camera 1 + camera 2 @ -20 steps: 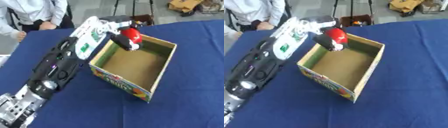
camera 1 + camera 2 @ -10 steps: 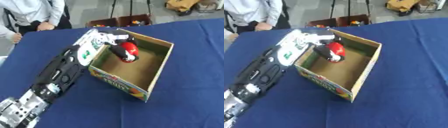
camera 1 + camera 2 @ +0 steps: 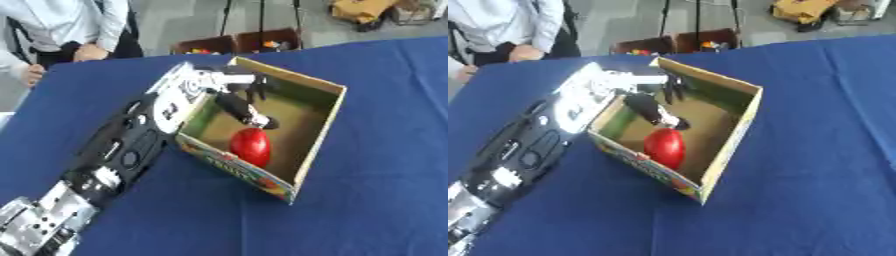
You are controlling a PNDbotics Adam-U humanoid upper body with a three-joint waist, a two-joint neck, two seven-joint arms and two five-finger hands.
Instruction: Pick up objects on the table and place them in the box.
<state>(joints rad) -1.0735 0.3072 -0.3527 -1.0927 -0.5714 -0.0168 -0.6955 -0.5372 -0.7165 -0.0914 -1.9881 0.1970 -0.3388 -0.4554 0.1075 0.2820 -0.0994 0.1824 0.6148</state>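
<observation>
- The left robot hand (image 3: 234,87) reaches in over the near-left wall of the box (image 3: 325,119), its fingers spread apart and extended down into the interior, holding nothing.
- The red object (image 3: 250,144), smooth and egg-like in shape, lies on the box floor just below and in front of the robot hand's fingertips, close to the printed front wall; whether a fingertip touches it cannot be told.
- No right robot hand shows in either view.
- The box stands on the blue worktop (image 3: 376,200), beside the forearm, and it looks tilted or askew to the camera.
- Handling, as a judgement: the red object looks rigid, glossy and rounded, so it is likely light but slippery and prone to roll. If it had to be taken up again, a grasp across its widest middle, thumb opposing fingers, would suit better than a pinch at the narrow ends.
- The box seems to be thin cardboard, so its walls would likely flex or shift if the forearm leaned on the rim while drawing out.
- The left eye view shows more of the forearm down to the silver joint near the lower corner.
- The right eye view shows more of the blue worktop beyond the box's right wall, and the red object sits a little clearer of the fingers there.
</observation>
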